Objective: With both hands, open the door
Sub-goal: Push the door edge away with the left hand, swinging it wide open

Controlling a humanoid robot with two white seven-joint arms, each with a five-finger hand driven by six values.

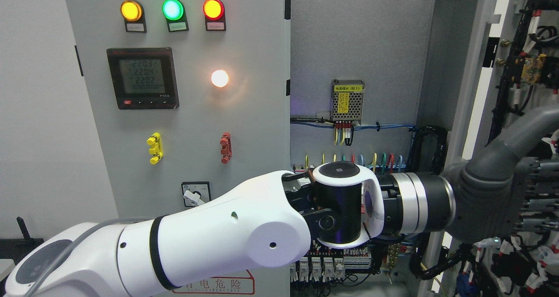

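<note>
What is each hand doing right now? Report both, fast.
Left hand: reached across to the open door at the right; cannot tell whether its fingers grip it.
Right hand: not in view.

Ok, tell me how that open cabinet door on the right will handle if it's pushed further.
The door looks like stiff sheet metal, so it should swing on its hinges rather than flex. Components and wiring mounted on its inner face probably make it heavy to move. The black cable conduit leading toward it may tug back near full travel.
</note>
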